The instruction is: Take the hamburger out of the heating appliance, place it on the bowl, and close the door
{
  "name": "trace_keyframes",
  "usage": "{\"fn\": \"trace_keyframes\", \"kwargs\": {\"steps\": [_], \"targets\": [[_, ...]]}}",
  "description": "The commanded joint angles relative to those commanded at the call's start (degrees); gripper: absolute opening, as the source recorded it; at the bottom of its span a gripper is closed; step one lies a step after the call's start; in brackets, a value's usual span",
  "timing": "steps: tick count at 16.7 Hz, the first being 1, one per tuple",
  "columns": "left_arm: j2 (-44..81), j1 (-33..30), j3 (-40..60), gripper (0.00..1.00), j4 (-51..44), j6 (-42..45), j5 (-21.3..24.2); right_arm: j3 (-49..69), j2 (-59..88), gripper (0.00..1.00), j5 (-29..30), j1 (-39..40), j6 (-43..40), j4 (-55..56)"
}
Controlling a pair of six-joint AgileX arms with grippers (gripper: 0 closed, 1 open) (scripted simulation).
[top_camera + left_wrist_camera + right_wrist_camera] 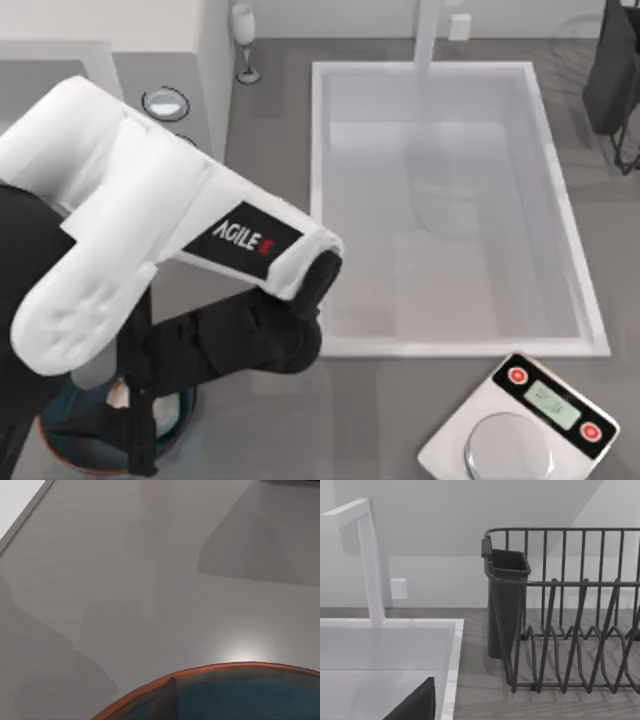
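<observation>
My left arm (pixel 150 230) reaches over the bowl (pixel 60 445) at the table's lower left — placing step, I judge. My claw's grip I cannot tell. Next: release the hamburger, then the microwave (pixel 110 50) door.

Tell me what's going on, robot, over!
Left arm's pincer low over the bowl, front left of table. Right arm parked by the dish rack. Microwave back left. Nothing blocking the bowl. Over.
</observation>
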Motion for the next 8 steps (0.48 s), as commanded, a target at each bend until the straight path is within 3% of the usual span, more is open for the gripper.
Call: {"fn": "trace_keyframes", "kwargs": {"steps": [4,8], "targets": [[-6.66,2.25,-3.97,1.0,4.94,8.14,1.99,0.0,0.0,1.0,0.0,0.0,0.0,0.0],[-21.28,6.85,-12.07,1.0,15.04,26.12,6.05,0.0,0.0,1.0,0.0,0.0,0.0,0.0]]}}
